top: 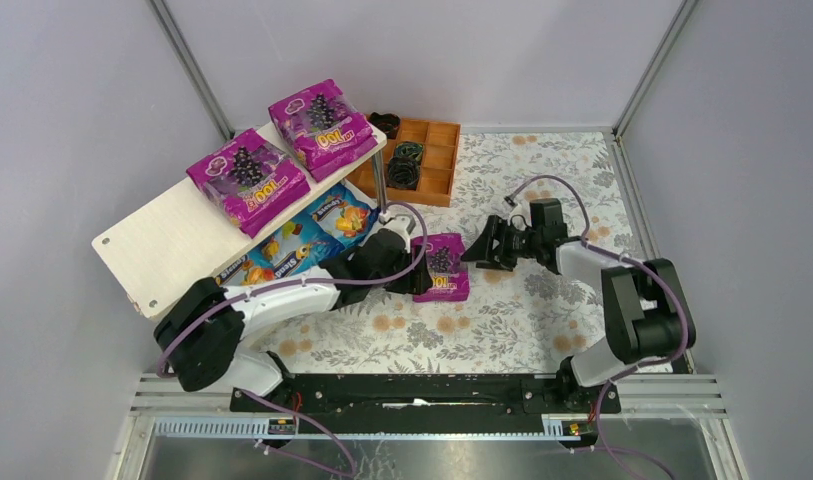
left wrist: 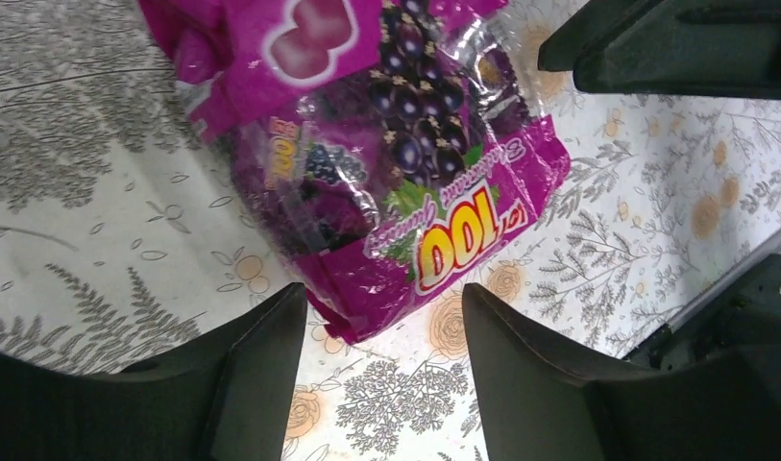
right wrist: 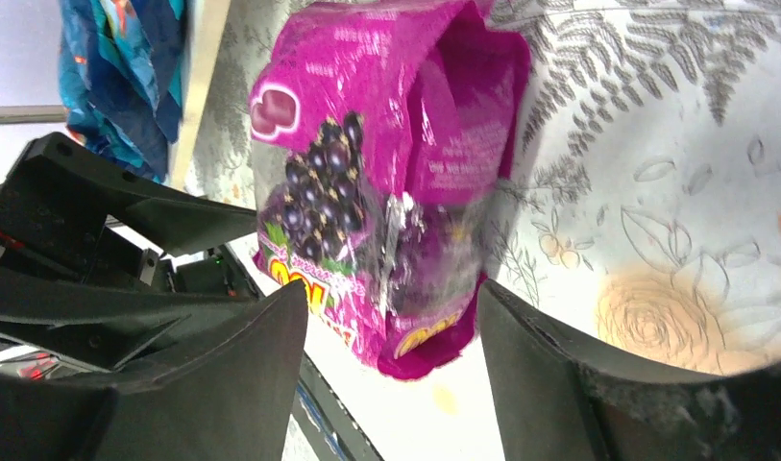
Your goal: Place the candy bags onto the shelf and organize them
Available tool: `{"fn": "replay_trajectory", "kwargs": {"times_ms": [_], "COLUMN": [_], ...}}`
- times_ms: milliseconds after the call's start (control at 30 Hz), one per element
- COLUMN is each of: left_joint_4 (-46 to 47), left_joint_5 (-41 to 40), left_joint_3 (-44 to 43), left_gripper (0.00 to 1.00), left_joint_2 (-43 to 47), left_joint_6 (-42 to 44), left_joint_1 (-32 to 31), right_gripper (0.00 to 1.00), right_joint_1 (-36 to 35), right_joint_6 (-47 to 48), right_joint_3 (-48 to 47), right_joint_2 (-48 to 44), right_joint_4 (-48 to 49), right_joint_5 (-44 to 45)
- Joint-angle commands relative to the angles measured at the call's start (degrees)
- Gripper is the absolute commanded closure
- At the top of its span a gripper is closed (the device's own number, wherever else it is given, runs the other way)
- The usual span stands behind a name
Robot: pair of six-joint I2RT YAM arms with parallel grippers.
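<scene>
A magenta grape candy bag lies on the floral cloth between my two grippers; it also shows in the left wrist view and the right wrist view. My left gripper is open at its left edge, its fingers clear of the bag. My right gripper is open just right of the bag and holds nothing. Two more magenta bags lie on the shelf's top board. Blue fruit candy bags lie on the tier below.
An orange-brown compartment tray with black coiled rings stands behind the shelf's right end. A metal shelf post stands close to the left arm. Grey walls enclose the floral cloth.
</scene>
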State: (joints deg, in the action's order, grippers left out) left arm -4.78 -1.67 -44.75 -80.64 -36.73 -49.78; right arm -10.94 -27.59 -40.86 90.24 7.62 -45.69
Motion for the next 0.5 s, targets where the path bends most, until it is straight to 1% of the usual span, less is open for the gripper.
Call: {"fn": "replay_trajectory", "kwargs": {"times_ms": [0,100,133,200,267,333,367,433,467], "left_joint_4": [7.9,10.3,10.7,12.3,14.7,15.8,15.8,15.7,15.7], "left_joint_5": [6.8,9.2,9.5,10.7,12.1,12.3,11.8,10.7,10.3], "left_joint_3": [0.2,1.5,1.7,2.1,2.8,3.0,3.0,3.3,3.6], "left_gripper": [0.39,0.43,0.47,0.56,0.59,0.59,0.57,0.44,0.42], "left_joint_2": [-1.2,-2.7,-3.5,-4.6,-5.3,-5.8,-6.0,-6.3,-6.4], "left_joint_6": [-1.7,-3.5,-3.8,-4.9,-6.4,-7.2,-7.4,-7.6,-7.6], "left_joint_1": [0.3,0.2,0.3,0.1,0.0,-0.4,-0.6,-1.0,-1.2], "right_gripper": [0.26,0.23,0.22,0.22,0.22,0.21,0.2,0.17,0.17], "right_joint_1": [-0.4,-1.5,-2.2,-3.5,-3.9,-3.9,-3.9,-3.9,-3.9], "right_joint_6": [0.8,-0.7,-0.8,-1.5,-3.3,-4.1,-3.7,-2.5,-2.2], "right_joint_3": [3.3,4.0,3.8,3.6,4.6,5.4,5.4,5.2,5.2], "right_joint_2": [-6.8,-8.3,-8.0,-7.0,-6.8,-8.0,-8.9,-10.9,-11.8], "right_joint_4": [-4.5,-3.3,-3.3,-2.3,0.1,-0.5,-2.1,-5.2,-6.2], "right_joint_5": [4.9,4.4,4.6,4.4,4.2,7.1,9.2,12.6,13.6]}}
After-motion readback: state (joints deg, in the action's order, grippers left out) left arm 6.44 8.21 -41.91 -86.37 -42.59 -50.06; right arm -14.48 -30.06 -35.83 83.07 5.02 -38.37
